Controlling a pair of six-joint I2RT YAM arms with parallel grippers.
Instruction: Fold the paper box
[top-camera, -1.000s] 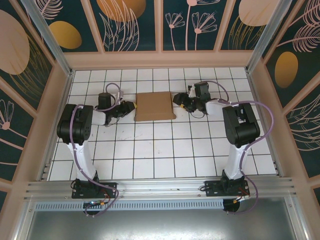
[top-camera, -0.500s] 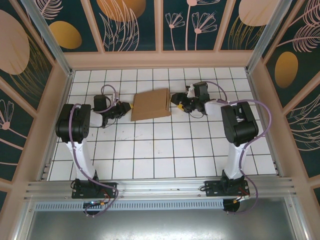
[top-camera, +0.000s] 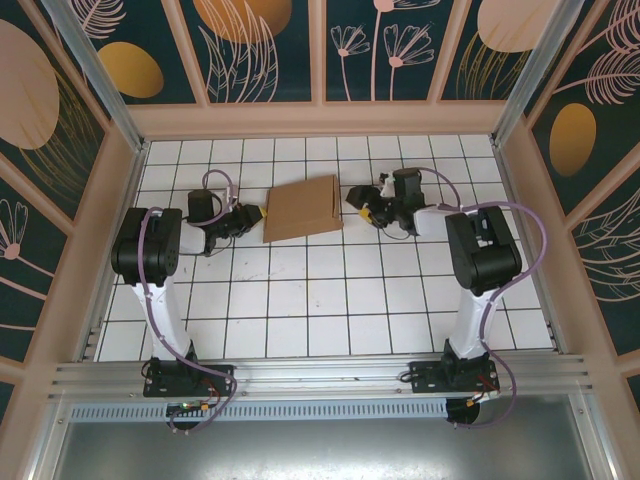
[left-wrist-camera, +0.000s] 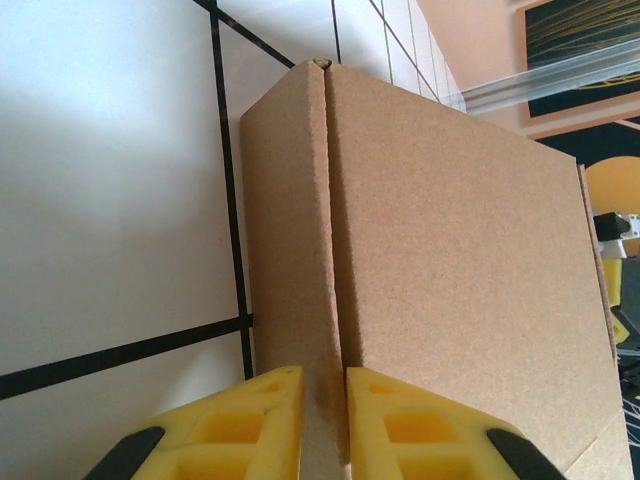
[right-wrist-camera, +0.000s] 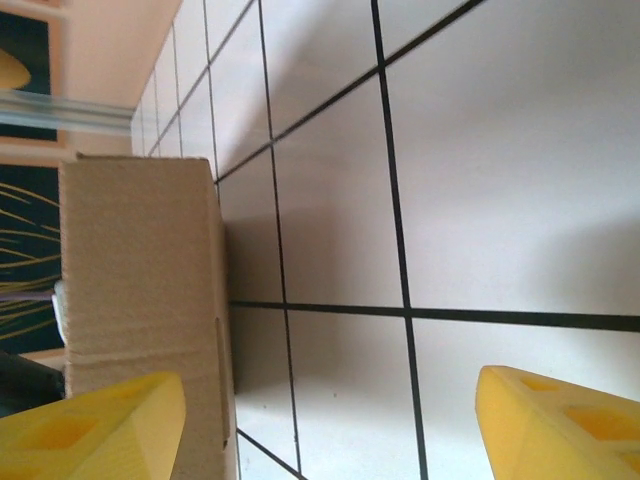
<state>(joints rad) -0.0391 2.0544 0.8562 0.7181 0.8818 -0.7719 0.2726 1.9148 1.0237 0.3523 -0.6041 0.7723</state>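
Observation:
The paper box (top-camera: 303, 208) is a flat, closed brown cardboard rectangle lying slightly skewed on the white tiles at the back middle. My left gripper (top-camera: 262, 213) is at its left edge, shut on that edge; in the left wrist view the yellow fingers (left-wrist-camera: 250, 425) pinch the narrow side panel of the box (left-wrist-camera: 450, 230). My right gripper (top-camera: 352, 198) stands just off the box's right edge, open. In the right wrist view its gripper (right-wrist-camera: 330, 425) has bare tile between the wide-apart fingers, and the box (right-wrist-camera: 140, 270) lies beside the left finger.
The tiled floor (top-camera: 330, 300) stretches free toward the near edge. Pink walls (top-camera: 320, 120) close in the back and both sides. An aluminium rail (top-camera: 320, 375) with the arm bases runs along the front.
The box has slid a little left and turned askew with the left gripper still shut on it. The right gripper has opened wider and drawn back from the box's right edge.

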